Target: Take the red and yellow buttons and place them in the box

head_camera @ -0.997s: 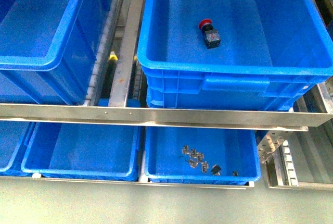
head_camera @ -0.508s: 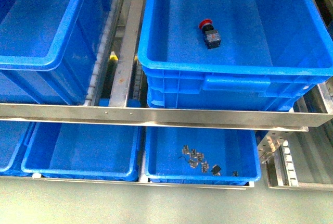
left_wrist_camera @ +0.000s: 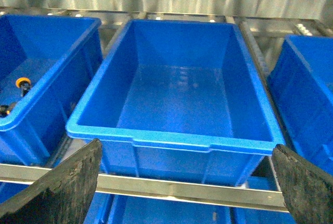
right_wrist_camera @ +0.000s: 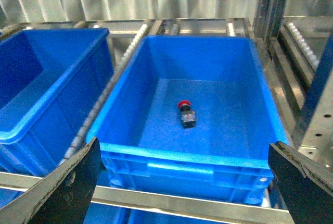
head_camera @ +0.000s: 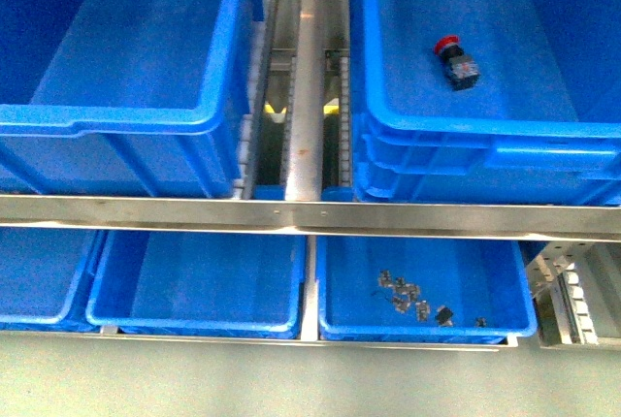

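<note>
Since 0.5 s ago the whole front view has slid sideways: both big crates and the red button (head_camera: pixel 456 60) now sit further right in frame, while the button keeps its spot on the crate floor. Left gripper (left_wrist_camera: pixel 186 147): jaws spread wide, nothing between the dark fingers (left_wrist_camera: pixel 62 187). Right gripper (right_wrist_camera: pixel 183 145): likewise spread wide, nothing held, fingers (right_wrist_camera: pixel 57 193) well apart. Red button (right_wrist_camera: pixel 186 113) lies on its side on the floor of the box (right_wrist_camera: pixel 182 156), straight ahead of the right gripper and below it, well clear of the fingertips, roughly centred between the two finger lines. Box (head_camera: pixel 485 131) rests on the upper rack level behind the steel rail (head_camera: pixel 310 213). Second crate (left_wrist_camera: pixel 171 138) lies straight ahead of the left gripper, near rim just beyond the fingertips; same crate (head_camera: pixel 116 116) appears in the front view. Off to one side of the left gripper, a third crate (left_wrist_camera: pixel 47 104) holds a yellow button (left_wrist_camera: pixel 22 83), cap up, near its wall. Lower tray (head_camera: pixel 427 325) under the box carries a few small metal parts (head_camera: pixel 408 293).
</note>
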